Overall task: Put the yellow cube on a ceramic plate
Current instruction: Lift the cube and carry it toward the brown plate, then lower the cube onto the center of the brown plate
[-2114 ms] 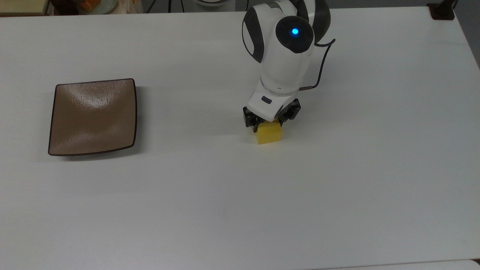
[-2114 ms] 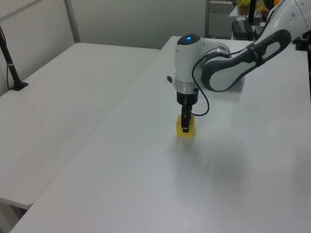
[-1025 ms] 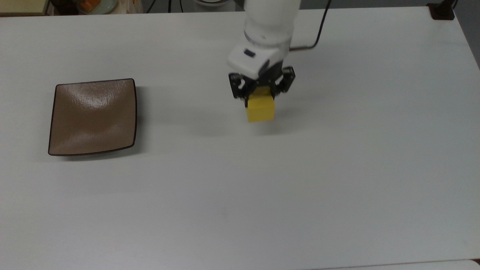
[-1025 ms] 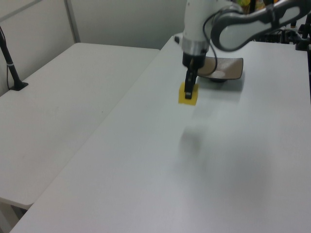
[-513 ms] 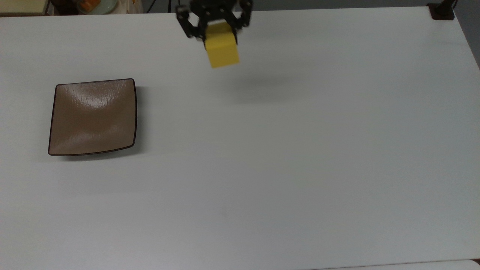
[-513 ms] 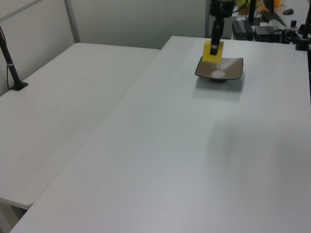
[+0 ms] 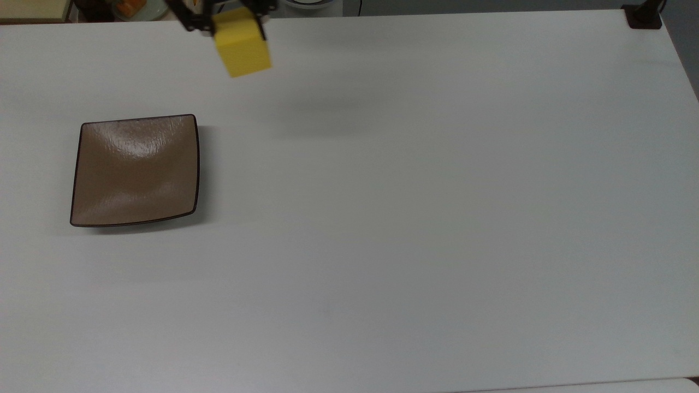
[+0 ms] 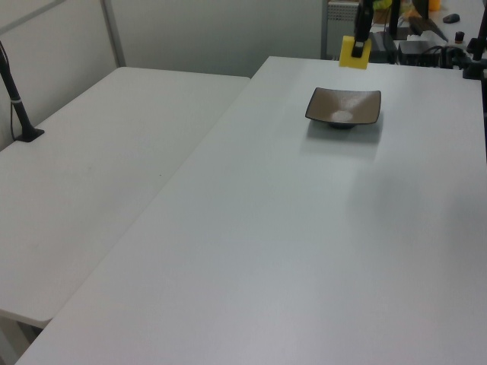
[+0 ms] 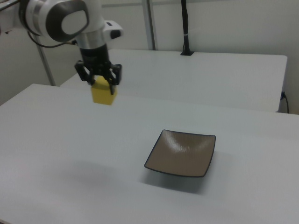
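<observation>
The claw [image 9: 98, 83] is clamped on the yellow cube [image 9: 103, 94], held high above the bench [image 9: 56, 140], while the empty ceramic plate [image 9: 181, 154] lies off to the right view's lower right, well apart.

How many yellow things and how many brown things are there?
Yellow: 1, the cube, held up in the pincer.
Brown: 1, the plate on the table.
Total: 2.
</observation>
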Robot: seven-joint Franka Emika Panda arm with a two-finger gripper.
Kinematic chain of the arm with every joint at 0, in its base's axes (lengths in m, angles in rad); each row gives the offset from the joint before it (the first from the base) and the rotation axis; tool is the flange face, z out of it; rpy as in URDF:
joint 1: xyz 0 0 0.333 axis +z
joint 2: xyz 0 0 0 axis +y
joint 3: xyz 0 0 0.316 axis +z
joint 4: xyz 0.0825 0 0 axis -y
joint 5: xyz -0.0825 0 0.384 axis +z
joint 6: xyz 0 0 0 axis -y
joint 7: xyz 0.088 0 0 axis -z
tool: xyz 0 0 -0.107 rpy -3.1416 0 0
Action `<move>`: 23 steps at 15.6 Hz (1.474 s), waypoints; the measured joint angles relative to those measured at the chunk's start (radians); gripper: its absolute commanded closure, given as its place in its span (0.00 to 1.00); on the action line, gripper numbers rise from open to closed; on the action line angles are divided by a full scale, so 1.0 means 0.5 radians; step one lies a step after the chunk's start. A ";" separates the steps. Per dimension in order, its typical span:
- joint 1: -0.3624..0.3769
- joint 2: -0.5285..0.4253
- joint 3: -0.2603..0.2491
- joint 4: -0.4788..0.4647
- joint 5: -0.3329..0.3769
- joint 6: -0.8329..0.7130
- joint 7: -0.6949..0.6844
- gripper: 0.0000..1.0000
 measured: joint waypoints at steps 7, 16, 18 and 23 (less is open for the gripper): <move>-0.411 0.060 0.038 -0.005 0.021 0.048 -0.474 0.88; -0.454 0.468 0.055 -0.031 -0.142 0.594 -0.514 0.88; -0.456 0.545 0.052 -0.032 -0.183 0.680 -0.514 0.89; -0.457 0.711 0.040 -0.033 -0.194 0.865 -0.514 0.89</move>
